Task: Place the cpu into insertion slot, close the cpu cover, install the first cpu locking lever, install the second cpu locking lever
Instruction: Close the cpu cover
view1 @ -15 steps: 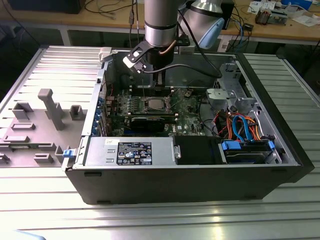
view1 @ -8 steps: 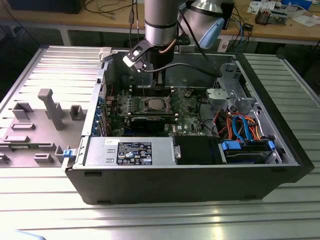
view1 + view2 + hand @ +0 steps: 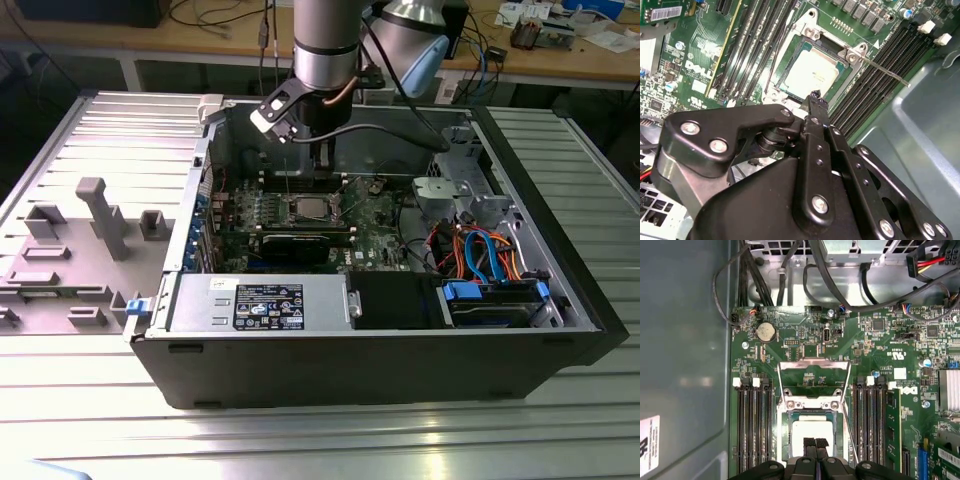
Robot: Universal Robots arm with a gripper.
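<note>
The cpu (image 3: 812,429) lies flat in the insertion slot (image 3: 788,432), a silvery square in the socket's metal rim on the green board. In the second wrist view the cpu (image 3: 812,72) sits just beyond my fingertips. The cpu cover (image 3: 813,363) stands swung open on its hinge, and the board shows through its square cut-out. One thin locking lever (image 3: 885,70) sticks out raised over the long black slots. My gripper (image 3: 815,441) hovers just over the near edge of the cpu, fingers shut together with nothing between them. In the exterior view the gripper (image 3: 322,165) hangs over the socket (image 3: 310,208).
The open computer case (image 3: 380,360) lies on a metal table. Long black memory slots (image 3: 754,425) flank the socket on both sides. Cables (image 3: 480,250) and a grey drive cage (image 3: 450,195) fill the exterior view's right. A grey power supply (image 3: 260,300) sits at the front.
</note>
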